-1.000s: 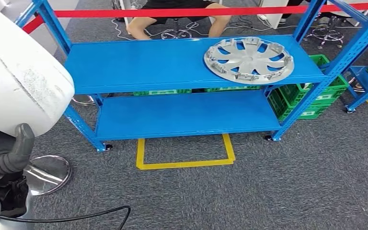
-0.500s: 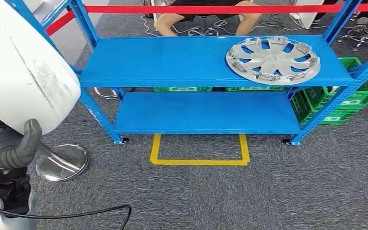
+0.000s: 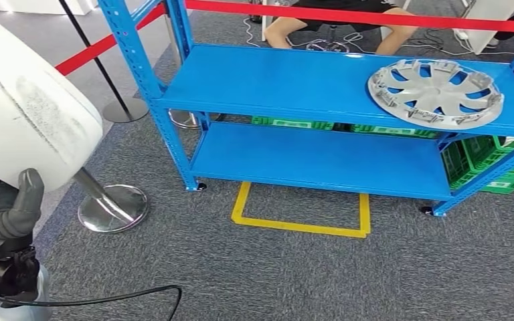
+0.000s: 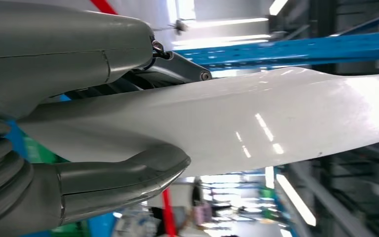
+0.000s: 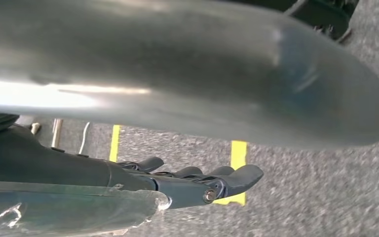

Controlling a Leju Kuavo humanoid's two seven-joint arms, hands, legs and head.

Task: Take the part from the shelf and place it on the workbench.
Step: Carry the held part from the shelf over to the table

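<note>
While left hand (image 3: 3,210) grips white part (image 3: 20,114), right hand (image 5: 197,182) hangs with fingers straight, empty; no legible labels.

The upper shelf (image 3: 294,77) of the blue rack lay bare across its left and middle; only a silver wheel cover (image 3: 435,92) took up its right end. The lower shelf (image 3: 314,157) offered open blue surface along its length, with the upper board close above it. A blue upright (image 3: 154,87) stood at the rack's near left corner, and another (image 3: 488,175) slanted at the near right. Green crates (image 3: 502,164) crowded the floor behind the right end. A red barrier tape (image 3: 348,15) crossed the far side. A chrome stanchion base (image 3: 114,207) sat on the carpet, left of a yellow floor outline (image 3: 301,214). The left hand (image 3: 7,214) held a large white part (image 3: 23,107) that blocked the near left.
</note>
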